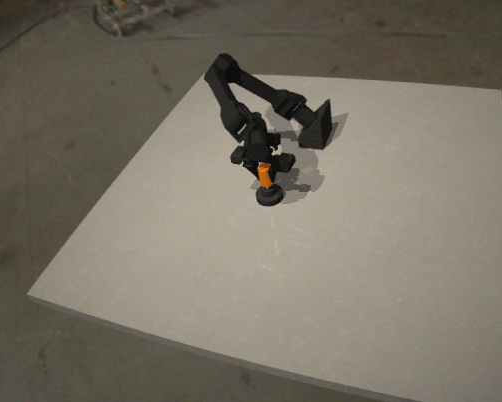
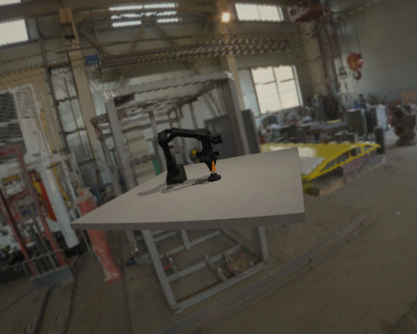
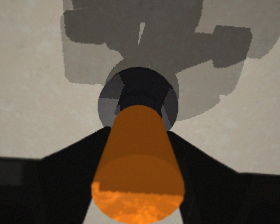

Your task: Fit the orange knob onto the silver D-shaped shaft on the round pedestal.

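The orange knob (image 1: pixel 265 176) (image 2: pixel 213 166) (image 3: pixel 138 150) is held over the round pedestal, nearly upright, with a slight lean in the top view. The dark round pedestal (image 1: pixel 269 198) (image 2: pixel 214 178) (image 3: pixel 106 107) stands on the table. A tiny light spot of the silver shaft shows between knob and pedestal in the top view; its flat side cannot be made out. The knob's underside and hole are hidden. My gripper (image 3: pixel 138 134) is shut on the knob, one dark finger on each side.
The pale table (image 1: pixel 383 225) (image 2: pixel 252 199) (image 3: pixel 36 110) carries the arm's base (image 1: pixel 317 131) (image 2: pixel 176 174), which stands behind the pedestal in the top view. The arm's shadow falls on the table beside the pedestal.
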`<action>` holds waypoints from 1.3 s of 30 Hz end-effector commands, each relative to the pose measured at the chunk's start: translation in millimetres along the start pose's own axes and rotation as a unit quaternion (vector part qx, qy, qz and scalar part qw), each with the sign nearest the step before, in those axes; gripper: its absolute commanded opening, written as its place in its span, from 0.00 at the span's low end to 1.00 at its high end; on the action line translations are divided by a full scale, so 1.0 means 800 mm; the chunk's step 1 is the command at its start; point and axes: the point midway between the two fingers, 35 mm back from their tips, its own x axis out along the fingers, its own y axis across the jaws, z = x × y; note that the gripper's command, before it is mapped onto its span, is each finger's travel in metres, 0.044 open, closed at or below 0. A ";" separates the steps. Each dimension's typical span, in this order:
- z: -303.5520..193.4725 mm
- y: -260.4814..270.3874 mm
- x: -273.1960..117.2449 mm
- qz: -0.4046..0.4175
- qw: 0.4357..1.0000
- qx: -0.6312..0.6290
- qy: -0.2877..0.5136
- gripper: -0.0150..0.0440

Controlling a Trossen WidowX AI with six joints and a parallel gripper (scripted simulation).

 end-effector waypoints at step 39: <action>0.000 0.001 -0.005 0.002 1.000 -0.015 0.000 0.25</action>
